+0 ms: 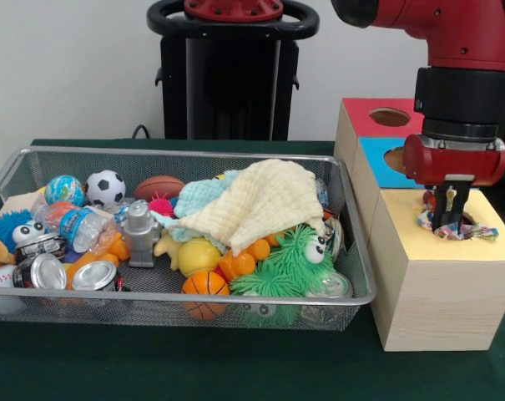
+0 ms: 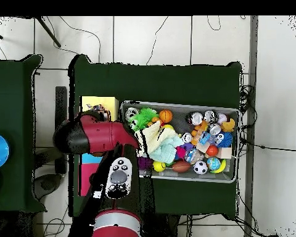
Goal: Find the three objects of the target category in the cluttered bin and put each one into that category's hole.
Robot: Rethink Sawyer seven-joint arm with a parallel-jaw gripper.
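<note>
The gripper (image 1: 449,219) hangs over the yellow-topped box (image 1: 440,288) at the right of the front view, its dark fingers lowered into the round hole in that box's top. A frayed multicoloured rope toy (image 1: 477,231) lies bunched around the hole's rim, touching the fingers — whether they are clenched on it or released I cannot tell. Behind the yellow box stand a blue-topped box (image 1: 379,159) and, farthest, a red-topped box (image 1: 377,119), each with its own round hole.

To the left, just beside the boxes, a wire mesh bin (image 1: 359,276) sits on the green worktop (image 1: 235,368). A cream knitted cloth (image 1: 265,200) drapes over the middle of the heap, with a pale blue cloth (image 1: 199,197) under its left edge. At the near right lies a green spiky toy with googly eyes (image 1: 294,263); a small basketball (image 1: 205,288) rests at the near wall, a yellow ball (image 1: 198,253) just behind it. Farther left stand a grey toy robot (image 1: 139,232), a plastic water bottle (image 1: 77,225), two tin cans (image 1: 68,274) and a blue furry toy (image 1: 6,227). Along the far side sit a globe ball (image 1: 64,190), a soccer ball (image 1: 106,187) and a brown football (image 1: 159,185).

In the overhead view the red arm (image 2: 101,134) reaches across to the boxes beside the bin — the gripper itself is hidden beneath it.
</note>
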